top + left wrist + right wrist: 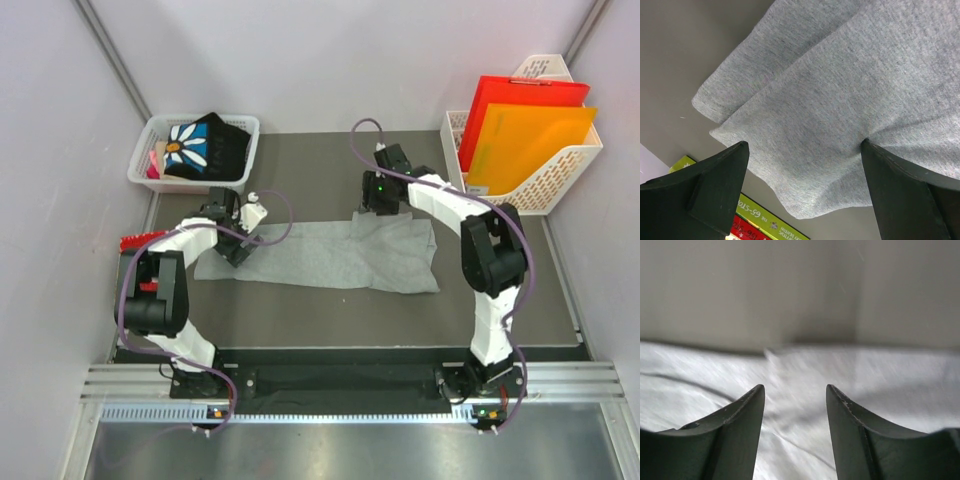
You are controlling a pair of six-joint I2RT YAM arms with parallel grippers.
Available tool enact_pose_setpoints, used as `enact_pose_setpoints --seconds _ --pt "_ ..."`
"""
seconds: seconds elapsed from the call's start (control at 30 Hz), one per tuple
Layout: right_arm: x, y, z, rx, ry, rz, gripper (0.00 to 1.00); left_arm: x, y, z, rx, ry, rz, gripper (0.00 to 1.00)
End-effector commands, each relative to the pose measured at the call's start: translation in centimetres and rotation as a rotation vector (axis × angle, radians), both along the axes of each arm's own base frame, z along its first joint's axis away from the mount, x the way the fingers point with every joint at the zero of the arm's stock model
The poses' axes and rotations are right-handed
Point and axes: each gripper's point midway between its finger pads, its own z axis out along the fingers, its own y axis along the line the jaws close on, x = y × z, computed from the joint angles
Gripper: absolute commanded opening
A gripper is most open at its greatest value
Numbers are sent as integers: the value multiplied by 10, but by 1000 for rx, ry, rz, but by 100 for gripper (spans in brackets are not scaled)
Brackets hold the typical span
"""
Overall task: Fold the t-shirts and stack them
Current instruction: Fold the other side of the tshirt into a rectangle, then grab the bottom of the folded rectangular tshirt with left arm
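The light grey t-shirt [330, 255] lies folded into a long flat strip across the middle of the dark table. My left gripper [238, 248] is open over its left end; in the left wrist view the grey cloth [840, 100] lies between the spread fingers, the right finger [910, 195] pressing on it. My right gripper [372, 212] is open over the shirt's far edge; its wrist view shows the cloth [795, 405] blurred between the fingers. The black t-shirt with the daisy print [205, 145] sits bundled in the white basket [150, 135] at the back left.
A red and green flat packet [140, 241] lies at the table's left edge, also in the left wrist view [760, 220]. A white file rack [560, 170] with red and orange folders [525, 140] stands at the back right. Walls enclose the table.
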Motion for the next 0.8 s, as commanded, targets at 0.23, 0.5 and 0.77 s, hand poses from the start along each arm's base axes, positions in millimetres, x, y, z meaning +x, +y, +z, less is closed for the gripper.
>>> enact_pose_setpoints --seconds 0.23,0.5,0.77 --pt "-116 -59 30 31 -62 -93 53 4 34 -3 117 -8 25 98" --pt "-125 -41 -30 99 92 -76 50 23 33 22 108 -47 36 98" --pt "-109 -81 -73 18 186 -218 35 16 31 33 98 -57 22 98"
